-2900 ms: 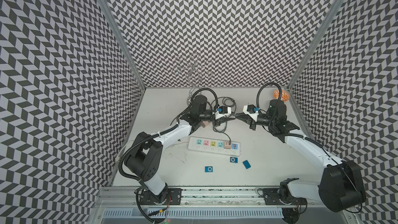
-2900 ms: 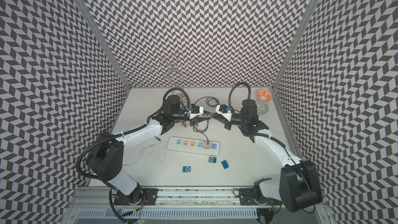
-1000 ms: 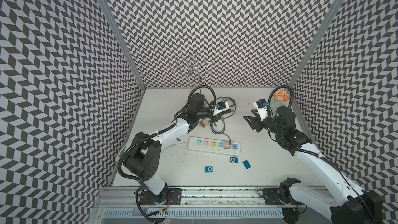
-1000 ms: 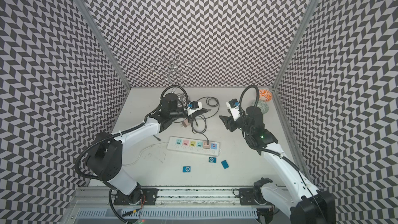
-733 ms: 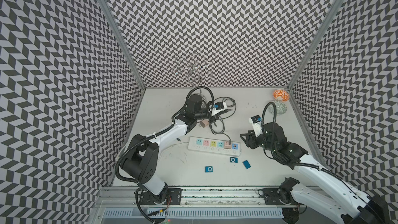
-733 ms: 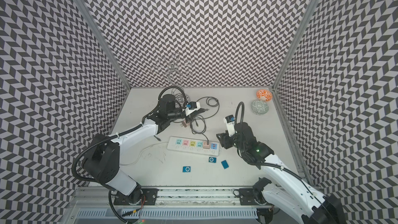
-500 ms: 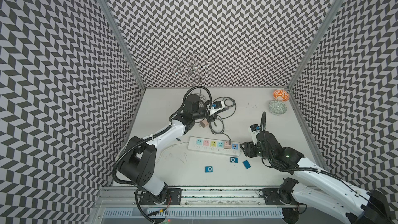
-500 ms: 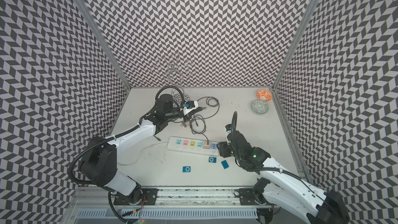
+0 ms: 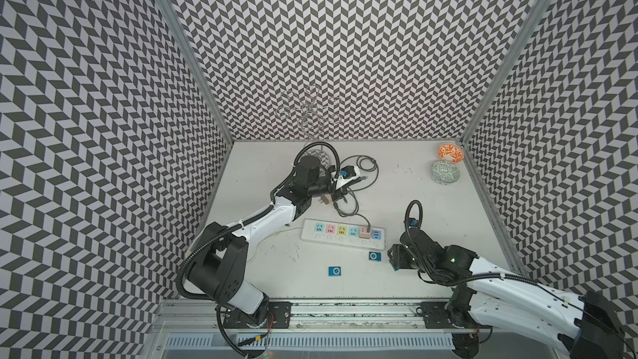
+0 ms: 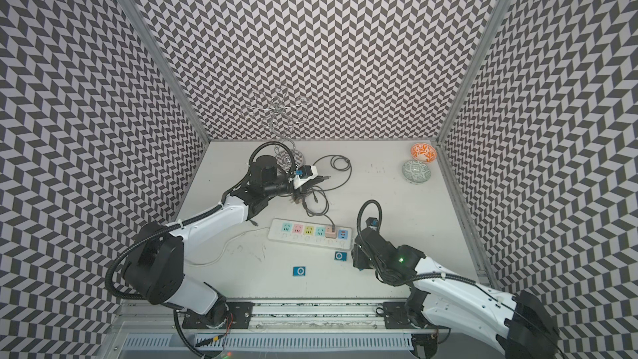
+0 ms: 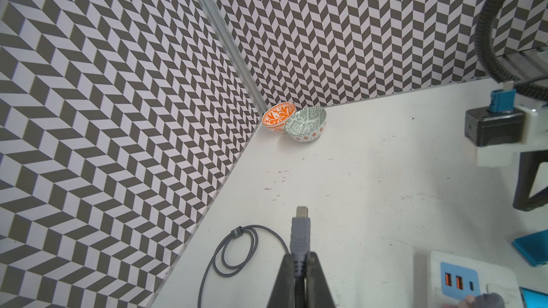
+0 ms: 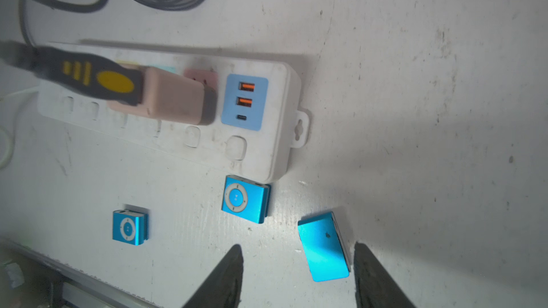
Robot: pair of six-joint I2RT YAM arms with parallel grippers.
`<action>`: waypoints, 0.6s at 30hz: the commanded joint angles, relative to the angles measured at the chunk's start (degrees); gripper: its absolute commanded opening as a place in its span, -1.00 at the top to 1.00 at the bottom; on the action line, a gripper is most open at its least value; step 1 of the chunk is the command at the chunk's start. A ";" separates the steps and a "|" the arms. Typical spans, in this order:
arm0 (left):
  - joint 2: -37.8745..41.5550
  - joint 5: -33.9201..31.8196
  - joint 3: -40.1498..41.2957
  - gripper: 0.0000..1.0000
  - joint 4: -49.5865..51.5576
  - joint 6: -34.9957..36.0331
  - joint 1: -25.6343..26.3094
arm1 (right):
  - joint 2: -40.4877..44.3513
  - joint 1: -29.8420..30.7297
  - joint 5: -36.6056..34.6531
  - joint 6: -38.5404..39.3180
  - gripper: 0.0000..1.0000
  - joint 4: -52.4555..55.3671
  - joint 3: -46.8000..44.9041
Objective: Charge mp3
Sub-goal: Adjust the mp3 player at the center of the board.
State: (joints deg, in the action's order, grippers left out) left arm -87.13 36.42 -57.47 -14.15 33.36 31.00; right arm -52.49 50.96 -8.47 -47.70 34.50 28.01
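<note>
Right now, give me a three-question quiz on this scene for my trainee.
1. True or false: the left gripper is shut on the gray cable plug.
2. The open right gripper is poised over: A the orange bowl; B the face-down blue mp3 player; C the green bowl.
3. Fill in: the pink adapter is plugged into the white ___.
Key: 1 true; 2 B; 3 power strip.
</note>
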 commanded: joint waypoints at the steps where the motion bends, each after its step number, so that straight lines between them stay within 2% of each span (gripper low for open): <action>1: 3.18 -1.24 2.36 1.00 -2.47 -0.51 0.77 | -2.49 0.46 -1.98 -1.18 -0.18 0.01 1.15; 14: 0.76 -1.01 -2.25 1.00 2.28 1.27 0.81 | -16.33 0.63 1.68 2.85 -0.15 -6.80 0.62; 18: 0.80 -1.05 -2.24 1.00 2.55 1.43 0.81 | -18.14 0.63 0.00 2.47 -0.07 -5.46 1.20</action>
State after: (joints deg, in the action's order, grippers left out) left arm -85.95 35.33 -58.24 -12.88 33.85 31.53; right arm -69.10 51.27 -7.60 -44.91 29.32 28.99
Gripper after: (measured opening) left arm 0.089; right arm 0.542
